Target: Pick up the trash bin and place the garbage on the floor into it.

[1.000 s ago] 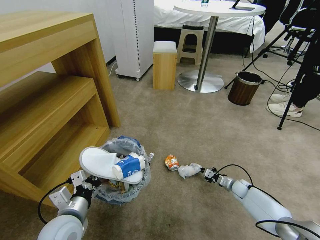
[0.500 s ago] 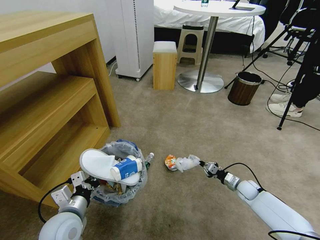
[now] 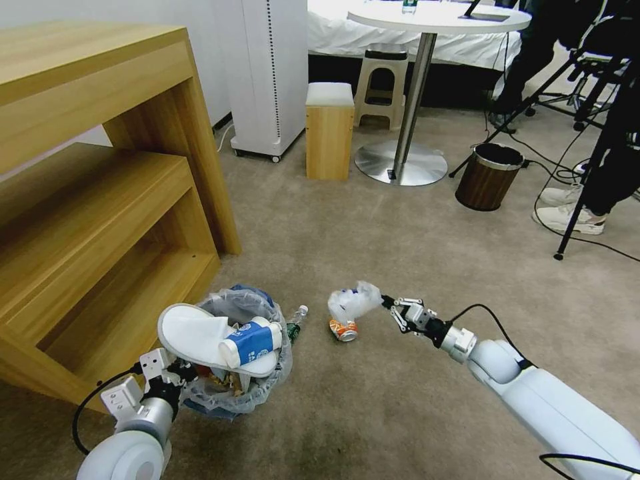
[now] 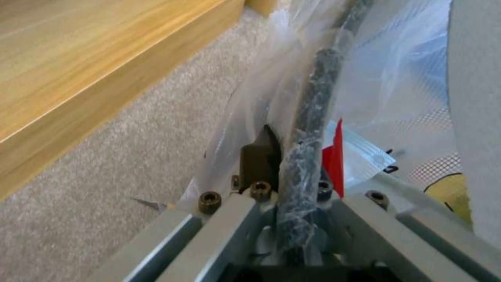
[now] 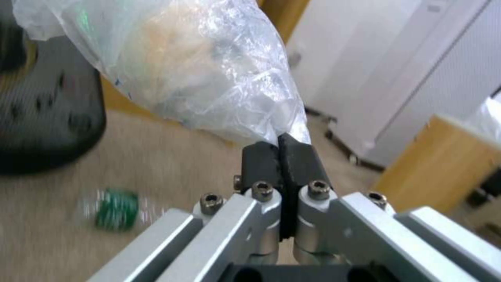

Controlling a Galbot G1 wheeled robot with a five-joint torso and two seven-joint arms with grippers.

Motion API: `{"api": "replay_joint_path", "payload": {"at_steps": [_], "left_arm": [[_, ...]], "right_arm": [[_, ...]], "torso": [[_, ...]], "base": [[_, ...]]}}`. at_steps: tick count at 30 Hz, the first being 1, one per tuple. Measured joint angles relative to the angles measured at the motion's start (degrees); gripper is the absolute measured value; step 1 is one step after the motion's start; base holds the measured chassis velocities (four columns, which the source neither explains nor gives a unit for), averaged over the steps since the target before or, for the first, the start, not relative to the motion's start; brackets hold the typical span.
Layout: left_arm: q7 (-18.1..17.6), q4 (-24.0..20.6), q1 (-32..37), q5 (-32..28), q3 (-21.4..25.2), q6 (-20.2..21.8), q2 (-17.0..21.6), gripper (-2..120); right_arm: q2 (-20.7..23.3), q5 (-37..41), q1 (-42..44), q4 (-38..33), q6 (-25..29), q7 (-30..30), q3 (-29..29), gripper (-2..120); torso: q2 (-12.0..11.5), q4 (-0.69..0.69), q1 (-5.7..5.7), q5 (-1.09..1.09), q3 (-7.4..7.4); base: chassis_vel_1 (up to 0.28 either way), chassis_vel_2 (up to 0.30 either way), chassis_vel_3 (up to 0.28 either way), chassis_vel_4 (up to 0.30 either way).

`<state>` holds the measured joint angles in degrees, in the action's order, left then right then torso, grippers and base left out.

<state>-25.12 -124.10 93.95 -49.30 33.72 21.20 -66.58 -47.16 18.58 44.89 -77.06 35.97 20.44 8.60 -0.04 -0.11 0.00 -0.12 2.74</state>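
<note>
**Bin gripped at the rim, plastic wad held above the can**

The left gripper (image 3: 175,375) pinches the rim of the trash bin (image 3: 263,393), clamped at the bin's 7 o'clock edge. A white slipper (image 3: 193,330) and a blue-white cup (image 3: 252,337) lie across the top. At the bin's 3 o'clock a small bottle (image 3: 295,319) rests on the floor (image 3: 373,413). Beyond it sits the orange can (image 3: 344,330). Above the can, the right gripper (image 3: 387,303) has its pads pressed together on the white wad (image 3: 353,301), clear of the carpet.

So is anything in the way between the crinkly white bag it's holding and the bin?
Nothing on the way, but the trash bin is piled high: a white slipper and blue-white cup cover its mouth. The right gripper holds the white wad.
</note>
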Motion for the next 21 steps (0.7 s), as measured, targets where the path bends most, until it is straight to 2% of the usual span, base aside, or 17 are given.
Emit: {"api": "replay_joint_path", "payload": {"at_steps": [7,10,17,19,21], "left_arm": [[-3.0,-3.3,1.2,-5.4,1.0,4.2,3.2,0],[-5.6,-6.0,1.9,-11.5,1.8,7.4,6.3,0],[-9.2,-7.4,2.2,-18.1,2.7,9.2,11.4,0],[-11.3,-7.7,2.2,-21.7,2.8,9.8,14.2,0],[-11.7,-7.8,2.2,-22.3,2.8,9.8,15.1,0]], "right_arm": [[0.4,0.8,-0.5,-3.0,-0.5,0.1,0.1,0],[0.8,1.1,-0.5,-4.4,-0.7,0.1,0.0,0],[1.1,1.6,-0.2,-6.2,-1.4,0.0,-0.2,0],[1.2,2.3,-0.4,-7.2,-1.7,-0.2,-0.2,0],[1.3,2.6,-0.5,-7.6,-1.8,-0.2,-0.2,0]], "torso": [[0.0,0.00,0.00,0.00,0.00],[0.0,-0.01,0.00,-0.01,0.00],[0.0,-0.01,0.00,-0.01,0.00],[0.0,-0.01,0.00,0.01,0.00],[0.0,-0.01,0.00,0.00,0.00]], "base": [[0.000,0.000,0.000,0.000],[0.000,0.000,0.000,0.000],[0.000,0.000,0.000,0.000],[0.000,0.000,0.000,0.000],[0.000,0.000,0.000,0.000]]}}
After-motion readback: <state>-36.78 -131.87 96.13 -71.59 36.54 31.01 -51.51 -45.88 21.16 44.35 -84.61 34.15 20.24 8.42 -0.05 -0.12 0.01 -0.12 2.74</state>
